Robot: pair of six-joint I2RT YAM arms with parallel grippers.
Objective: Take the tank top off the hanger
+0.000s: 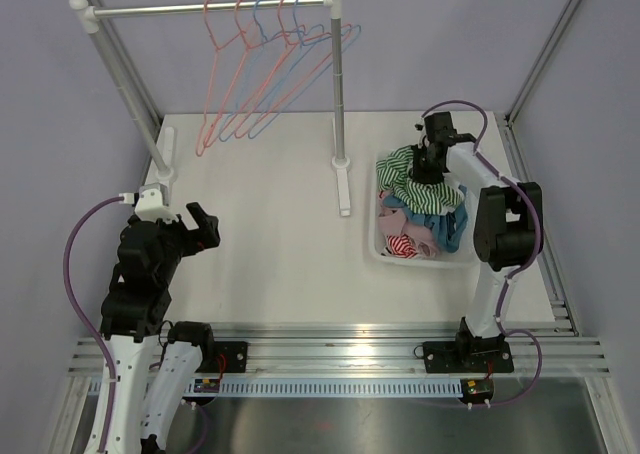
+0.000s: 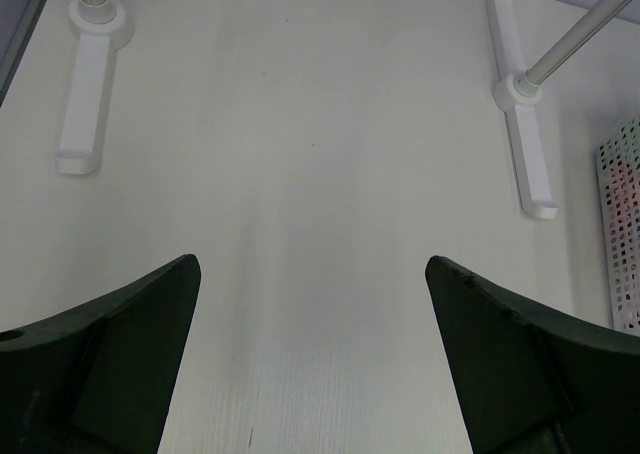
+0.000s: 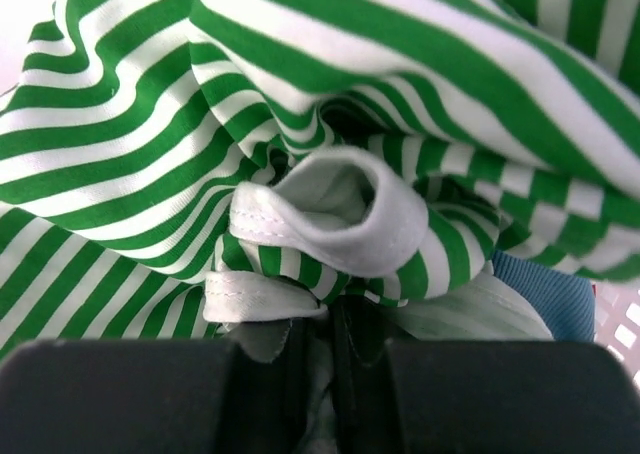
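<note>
A green and white striped tank top (image 1: 404,167) lies on top of the clothes in the white basket (image 1: 378,246) at the right. My right gripper (image 1: 430,162) is down on it, and in the right wrist view the gripper (image 3: 322,349) is shut on a fold of the striped tank top (image 3: 330,104). Several pink and blue hangers (image 1: 262,74) hang bare on the rail (image 1: 210,8) at the back. My left gripper (image 1: 200,226) is open and empty above the table at the left; in the left wrist view the gripper (image 2: 312,274) has nothing between its fingers.
The rack's two white feet (image 1: 343,186) (image 1: 164,157) stand on the table; both show in the left wrist view (image 2: 528,164) (image 2: 86,104). The basket also holds teal, pink and red-striped clothes (image 1: 420,224). The basket's perforated wall (image 2: 622,239) shows at the right edge of the left wrist view.
</note>
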